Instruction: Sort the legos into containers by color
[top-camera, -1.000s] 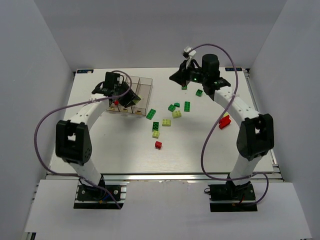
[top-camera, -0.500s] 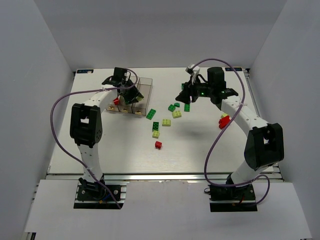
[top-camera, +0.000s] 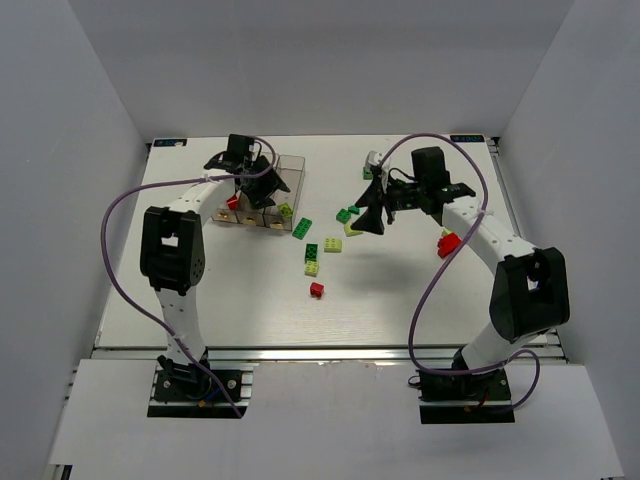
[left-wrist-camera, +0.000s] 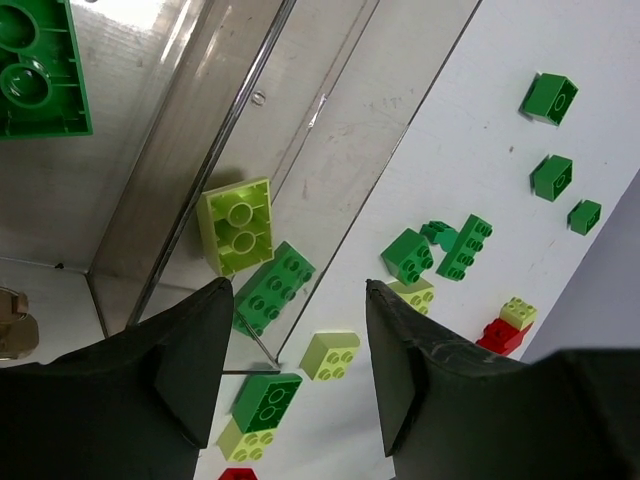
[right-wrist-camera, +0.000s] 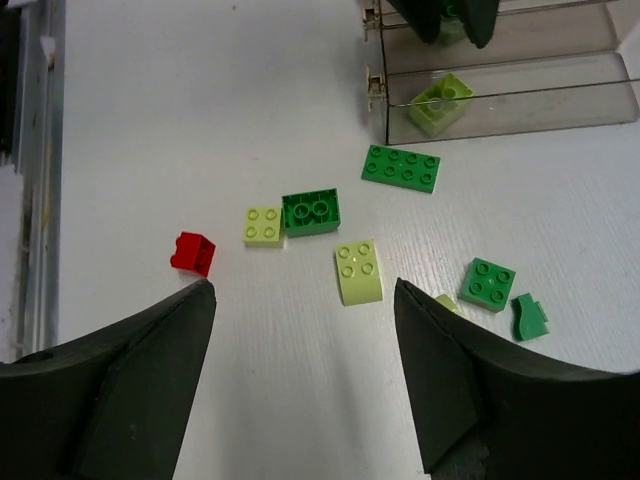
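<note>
1. Left wrist view: the left gripper (left-wrist-camera: 295, 335) is spread wide and holds nothing, hanging over the containers (left-wrist-camera: 215, 130); a pale yellow-green brick (left-wrist-camera: 237, 225) lies inside one bin.
2. In its own view the right gripper (right-wrist-camera: 300, 320) is also spread and empty, above loose legos (right-wrist-camera: 310, 212) on the table (right-wrist-camera: 200, 120).

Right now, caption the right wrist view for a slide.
Open right gripper above scattered bricks; one pale brick in the clear bin.
</note>
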